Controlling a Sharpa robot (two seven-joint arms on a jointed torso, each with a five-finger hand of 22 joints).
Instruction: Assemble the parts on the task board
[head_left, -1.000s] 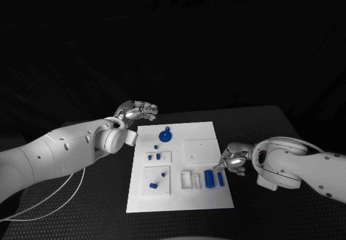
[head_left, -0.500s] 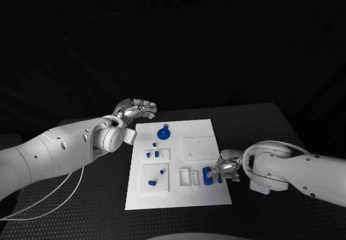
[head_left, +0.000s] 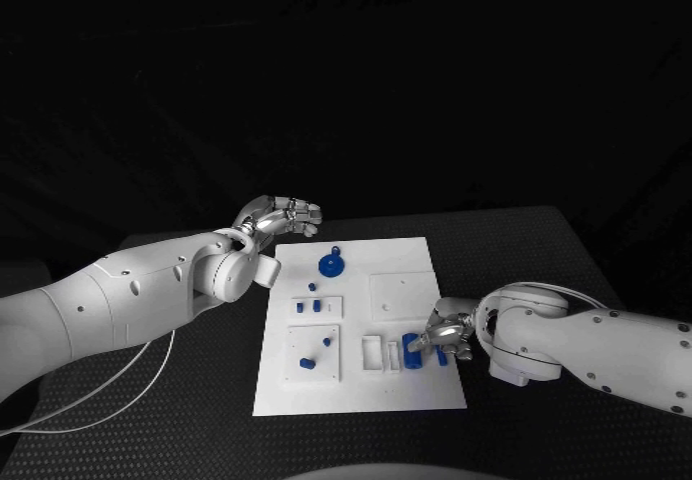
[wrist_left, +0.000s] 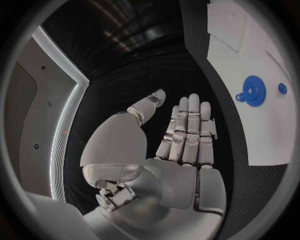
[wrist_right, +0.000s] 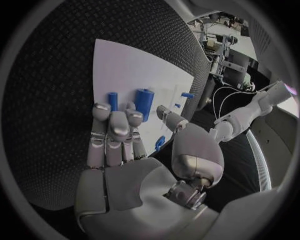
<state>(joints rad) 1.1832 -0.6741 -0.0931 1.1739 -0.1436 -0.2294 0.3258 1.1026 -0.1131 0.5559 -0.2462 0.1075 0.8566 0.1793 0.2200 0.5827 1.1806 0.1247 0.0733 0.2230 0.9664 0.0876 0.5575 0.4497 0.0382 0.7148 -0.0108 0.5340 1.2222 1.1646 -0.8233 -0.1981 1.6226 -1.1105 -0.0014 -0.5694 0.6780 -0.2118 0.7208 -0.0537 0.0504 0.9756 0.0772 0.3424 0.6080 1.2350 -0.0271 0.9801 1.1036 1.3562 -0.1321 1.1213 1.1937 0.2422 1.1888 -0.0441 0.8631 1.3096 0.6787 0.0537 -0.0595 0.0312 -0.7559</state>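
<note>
**Right hand over the blue cylinders at the board's near right edge**

The white rectangular task board (head_left: 378, 330) is seen in the middle of the black table (head_left: 534, 250). The silver right hand (head_left: 444, 335) is held low over the board's right edge, just beside two blue cylindrical parts (head_left: 413, 352) lying flat; its fingers (wrist_right: 112, 135) are partly curled and nothing is gripped. The silver left hand (head_left: 280, 217) is raised off the board's far left corner, fingers extended side by side, empty. A round blue gear-shaped part (head_left: 332, 265) lies at the board's far end; small blue pegs (head_left: 307, 308) are seated in the left panels
</note>
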